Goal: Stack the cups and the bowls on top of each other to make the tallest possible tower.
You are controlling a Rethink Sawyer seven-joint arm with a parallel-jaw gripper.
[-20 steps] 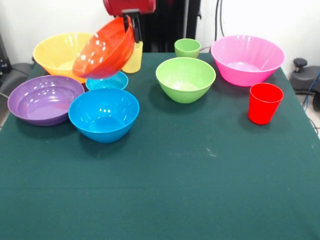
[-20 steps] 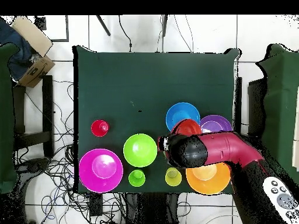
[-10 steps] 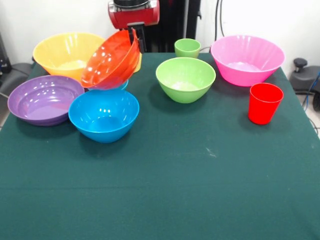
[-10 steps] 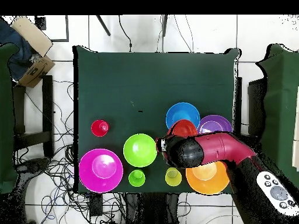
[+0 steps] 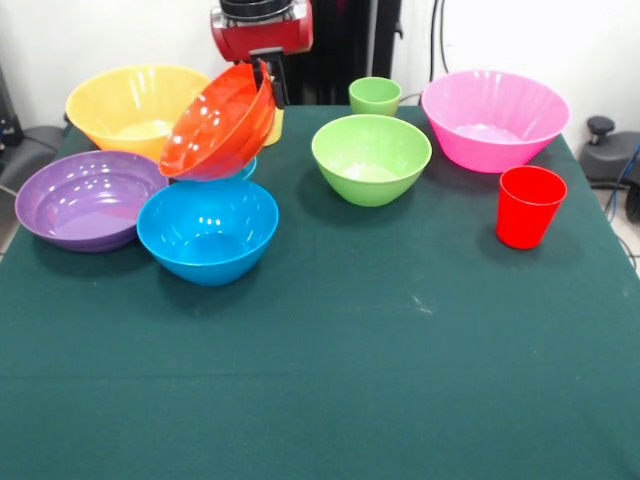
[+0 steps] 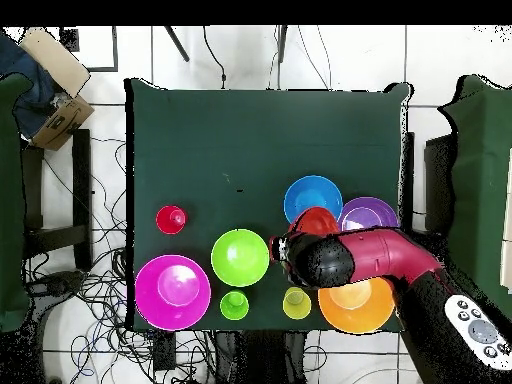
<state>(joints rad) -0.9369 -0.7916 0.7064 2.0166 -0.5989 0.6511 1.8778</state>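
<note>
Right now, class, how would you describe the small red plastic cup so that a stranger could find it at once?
Start at the dark green table and find the large pink plastic bowl at its back corner, on the front view's right. Just in front of that bowl stands the small red plastic cup, upright and alone. It is the only red tumbler, and nothing touches it.
</note>
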